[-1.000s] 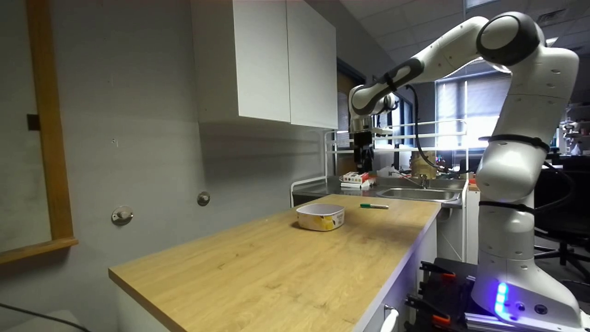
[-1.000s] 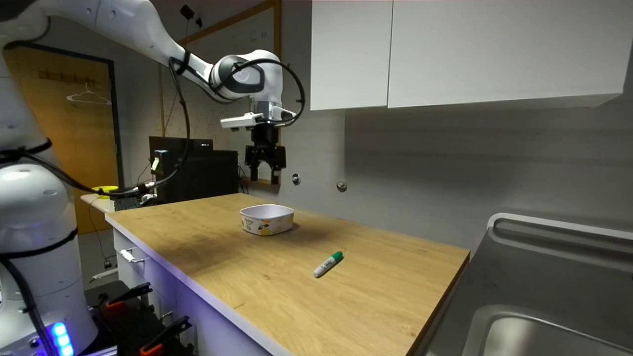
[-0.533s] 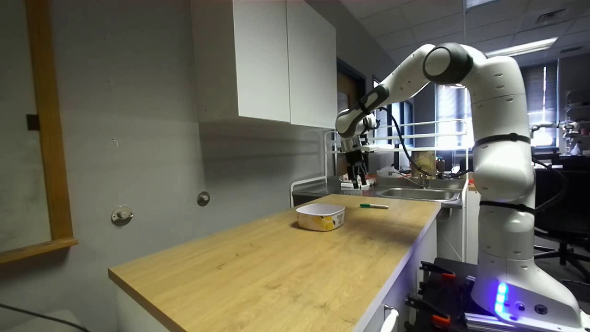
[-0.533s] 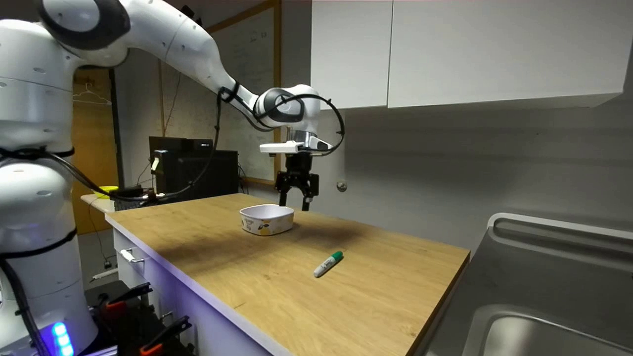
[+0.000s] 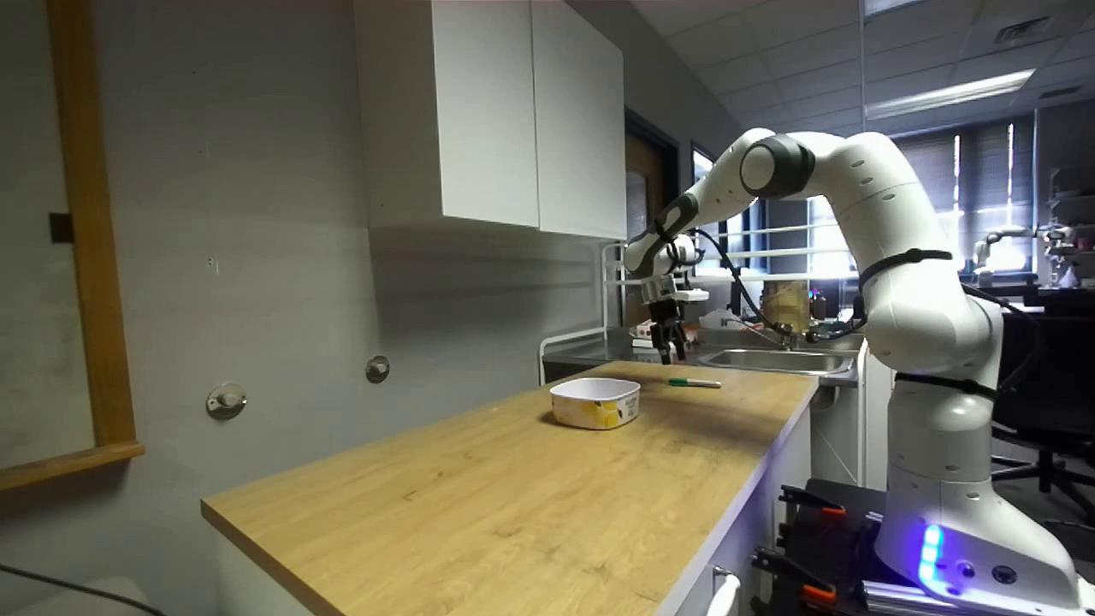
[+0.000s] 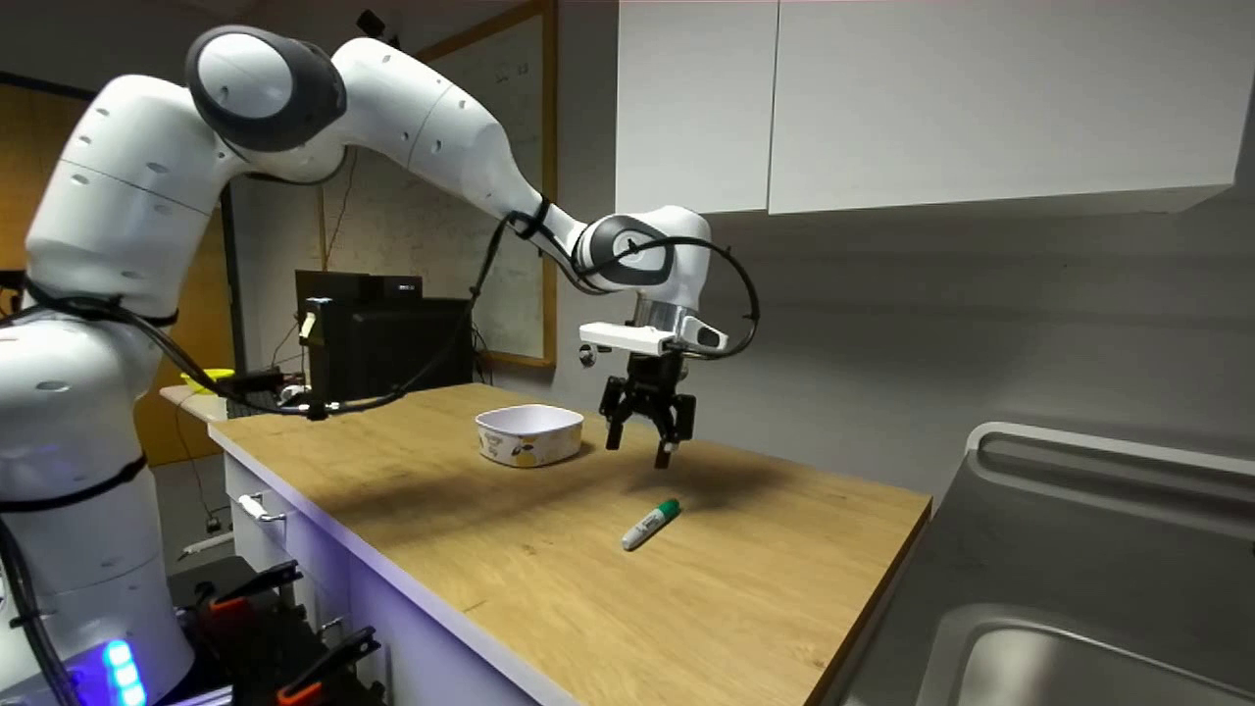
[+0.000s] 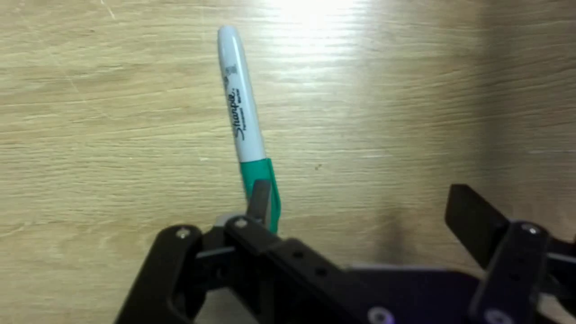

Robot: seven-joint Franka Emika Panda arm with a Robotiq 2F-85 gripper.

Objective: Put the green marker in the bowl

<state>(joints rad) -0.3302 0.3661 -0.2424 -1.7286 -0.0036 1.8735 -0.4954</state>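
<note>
Gripper [image 6: 638, 453], jaws spread, hangs near frame center in an exterior view; bowl [image 6: 529, 448], left of center, and green marker [image 6: 649, 526], lower center, rest on counter [image 6: 765, 598].

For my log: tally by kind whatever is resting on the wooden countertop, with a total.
Markers: 1, the green-capped marker, lying on its side
Bowls: 1, the pale bowl with a lemon print, upright
Total on the wooden countertop: 2
</note>
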